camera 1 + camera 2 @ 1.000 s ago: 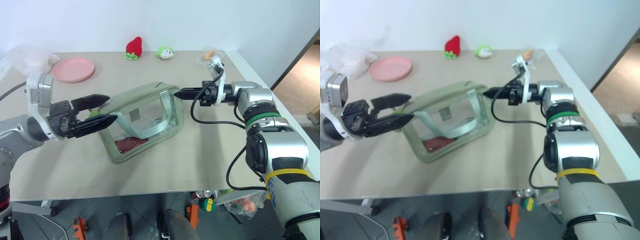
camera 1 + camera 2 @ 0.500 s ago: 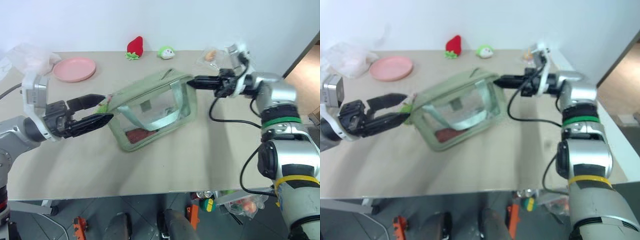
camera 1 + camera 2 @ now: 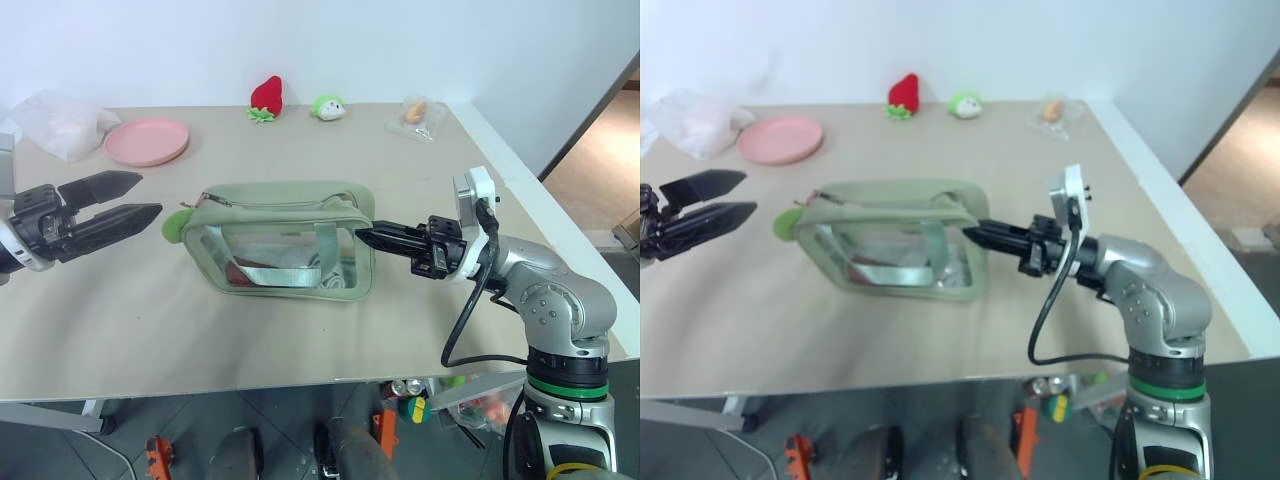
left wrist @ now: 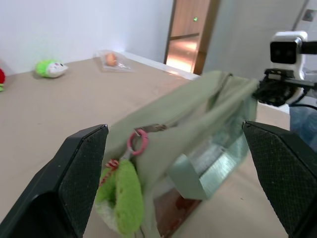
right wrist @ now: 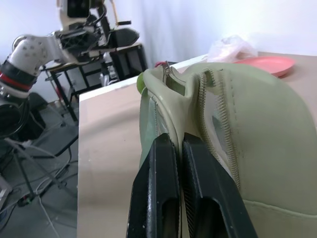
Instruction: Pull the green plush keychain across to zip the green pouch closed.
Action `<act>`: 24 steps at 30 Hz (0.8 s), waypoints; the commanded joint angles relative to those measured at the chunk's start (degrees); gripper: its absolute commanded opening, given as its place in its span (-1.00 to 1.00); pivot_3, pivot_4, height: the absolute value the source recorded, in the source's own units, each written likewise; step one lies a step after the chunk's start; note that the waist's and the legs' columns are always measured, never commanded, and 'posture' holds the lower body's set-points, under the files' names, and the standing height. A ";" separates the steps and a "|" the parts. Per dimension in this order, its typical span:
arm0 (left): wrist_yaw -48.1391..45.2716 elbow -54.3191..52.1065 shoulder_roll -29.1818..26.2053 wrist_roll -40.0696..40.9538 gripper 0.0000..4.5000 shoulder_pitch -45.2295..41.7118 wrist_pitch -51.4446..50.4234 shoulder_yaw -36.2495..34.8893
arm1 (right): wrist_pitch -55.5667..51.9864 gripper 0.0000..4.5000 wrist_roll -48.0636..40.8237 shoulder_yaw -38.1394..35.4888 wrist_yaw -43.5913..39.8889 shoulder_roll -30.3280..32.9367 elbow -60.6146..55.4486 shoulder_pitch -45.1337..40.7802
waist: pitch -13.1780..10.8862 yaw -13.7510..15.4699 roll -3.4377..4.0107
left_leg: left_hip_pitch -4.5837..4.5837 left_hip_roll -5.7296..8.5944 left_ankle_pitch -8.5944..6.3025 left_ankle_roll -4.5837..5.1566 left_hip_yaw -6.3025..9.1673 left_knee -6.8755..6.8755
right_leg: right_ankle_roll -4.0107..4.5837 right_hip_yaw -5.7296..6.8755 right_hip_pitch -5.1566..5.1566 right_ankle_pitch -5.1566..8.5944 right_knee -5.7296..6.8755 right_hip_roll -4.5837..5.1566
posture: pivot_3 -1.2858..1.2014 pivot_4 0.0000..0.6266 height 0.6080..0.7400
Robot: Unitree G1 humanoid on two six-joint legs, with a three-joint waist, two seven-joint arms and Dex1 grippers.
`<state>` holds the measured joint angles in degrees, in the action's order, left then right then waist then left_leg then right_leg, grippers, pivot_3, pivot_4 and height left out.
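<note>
Left eye view: green plush keychain [image 3: 175,226] beside green pouch [image 3: 285,250].

The green pouch [image 3: 285,235] is sage green with clear window sides and a paler green strap. The green plush keychain [image 3: 176,225] is bright lime on a pink-red ring. At twelve o'clock, a red strawberry plush [image 3: 267,97]; at ten, a pink plate [image 3: 146,139].

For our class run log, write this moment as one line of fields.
left gripper: open, clear of green plush keychain | right gripper: shut on green pouch end | zipper: open | pouch: on table
</note>
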<state>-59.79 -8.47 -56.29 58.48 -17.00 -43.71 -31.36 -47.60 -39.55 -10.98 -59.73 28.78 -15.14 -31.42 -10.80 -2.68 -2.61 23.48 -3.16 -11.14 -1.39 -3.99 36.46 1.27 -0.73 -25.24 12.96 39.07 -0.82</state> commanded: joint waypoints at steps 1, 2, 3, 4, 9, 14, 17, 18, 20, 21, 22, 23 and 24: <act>-2.00 -0.03 -1.66 -1.29 1.00 1.00 0.33 -0.54 | 2.83 -1.00 -0.15 0.87 -1.49 2.24 2.82 -2.66 | 0.00 -0.01 0.00 | 0.00 0.00 0.00 0.00 -0.04 -0.01 | 0.00 -0.04 -0.01 0.00 0.00 0.00 | 0.03 -0.52 1.00; -2.20 0.05 -1.52 -1.45 1.00 1.26 0.40 -0.67 | 3.78 -1.00 0.45 1.59 -2.27 2.65 4.46 -3.28 | 0.00 -0.02 0.00 | 0.00 0.00 0.00 0.00 -0.05 -0.02 | 0.00 -0.04 -0.02 0.00 -0.01 0.00 | 0.03 -0.52 1.00; -2.30 -0.01 -1.33 -1.58 1.00 1.37 0.45 -0.72 | 4.70 -1.00 1.15 2.42 -3.02 3.13 6.25 -3.96 | 0.00 -0.01 0.00 | 0.00 -0.01 0.00 0.00 -0.06 -0.03 | 0.02 -0.05 -0.02 0.02 -0.02 -0.02 | 0.03 -0.52 1.00; -2.28 -0.11 -1.14 -1.69 1.00 1.32 0.45 -0.63 | 5.72 -1.00 1.98 3.34 -3.78 3.72 7.89 -4.54 | 0.00 -0.02 0.00 | 0.02 -0.01 0.00 0.00 -0.05 -0.04 | 0.03 -0.04 -0.04 0.02 -0.02 -0.03 | 0.03 -0.52 1.00; -1.51 -1.28 0.19 -1.63 1.00 1.90 0.42 -0.85 | 9.46 -1.00 5.53 7.63 -7.86 6.57 13.78 -7.08 | 0.00 -0.04 0.00 | 0.02 -0.06 -0.01 0.00 -0.04 -0.11 | 0.09 -0.06 -0.06 0.06 -0.02 -0.14 | 0.03 -0.52 1.00; -0.95 -2.50 1.06 -1.22 1.00 2.97 0.35 -1.64 | 11.60 -1.00 6.90 9.60 -9.77 7.78 15.43 -7.41 | 0.00 -0.08 0.00 | -0.03 -0.27 -0.02 -0.01 -0.04 -0.14 | 0.12 -0.06 -0.07 0.07 -0.02 -0.30 | 0.03 -0.52 1.00; -0.40 -2.94 1.44 -0.88 1.00 2.90 0.26 -1.72 | 13.66 -1.00 9.73 10.86 -8.90 8.37 17.10 -8.18 | 0.00 -0.07 0.00 | -0.07 -0.37 -0.02 -0.02 -0.05 -0.14 | 0.16 -0.06 -0.06 0.04 -0.02 -0.41 | 0.03 -0.52 1.00; -0.23 -3.05 1.58 -0.77 1.00 2.83 0.28 -1.65 | 13.68 -1.00 10.50 11.01 -8.18 8.62 17.83 -8.76 | 0.00 -0.08 0.00 | -0.09 -0.38 -0.02 -0.02 -0.07 -0.14 | 0.20 -0.07 -0.06 0.02 -0.02 -0.43 | 0.03 -0.52 1.00; -0.07 -3.31 1.91 -0.65 1.00 2.69 0.42 -1.37 | 13.80 -1.00 10.86 10.68 -8.43 9.61 18.65 -9.61 | 0.00 -0.07 0.00 | -0.12 -0.39 -0.02 -0.02 -0.15 -0.14 | 0.28 -0.10 -0.06 -0.03 -0.02 -0.51 | 0.03 -0.52 1.00; -0.04 -3.36 2.04 -0.66 1.00 2.61 0.48 -1.23 | 13.90 -1.00 10.74 10.41 -8.92 10.03 18.76 -9.81 | 0.00 -0.01 0.00 | -0.13 -0.39 -0.02 -0.02 -0.16 -0.13 | 0.30 -0.10 -0.06 -0.04 -0.02 -0.53 | 0.03 -0.52 1.00; 0.00 -3.45 2.16 -0.67 1.00 2.53 0.49 -1.10 | 13.71 -1.00 10.42 9.93 -9.24 10.50 18.77 -10.07 | 0.00 0.03 0.00 | -0.13 -0.39 -0.02 -0.02 -0.19 -0.13 | 0.30 -0.09 -0.06 -0.04 -0.02 -0.53 | 0.03 -0.52 1.00; 0.03 -3.50 2.24 -0.68 1.00 2.49 0.47 -1.02 | 13.54 -1.00 10.19 9.63 -9.38 10.78 18.78 -10.24 | 0.00 0.06 0.00 | -0.12 -0.39 -0.02 -0.02 -0.24 -0.13 | 0.30 -0.09 -0.06 -0.04 -0.02 -0.54 | 0.03 -0.52 1.00; 0.06 -3.42 2.35 -0.72 1.00 2.18 0.51 -0.80 | 13.28 -1.00 9.76 8.99 -9.68 11.52 18.54 -10.31 | 0.00 0.07 0.00 | -0.12 -0.40 -0.02 -0.02 -0.30 -0.13 | 0.31 -0.10 -0.06 -0.04 -0.02 -0.53 | 0.03 -0.52 1.00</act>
<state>-59.89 -10.39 -53.69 56.80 -13.98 -43.75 -31.29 -34.50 -29.25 0.02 -68.89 38.62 3.91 -40.51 -10.80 -2.60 -2.61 23.37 -3.58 -11.16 -1.41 -4.33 36.32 1.57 -0.85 -25.30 12.92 39.04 -1.33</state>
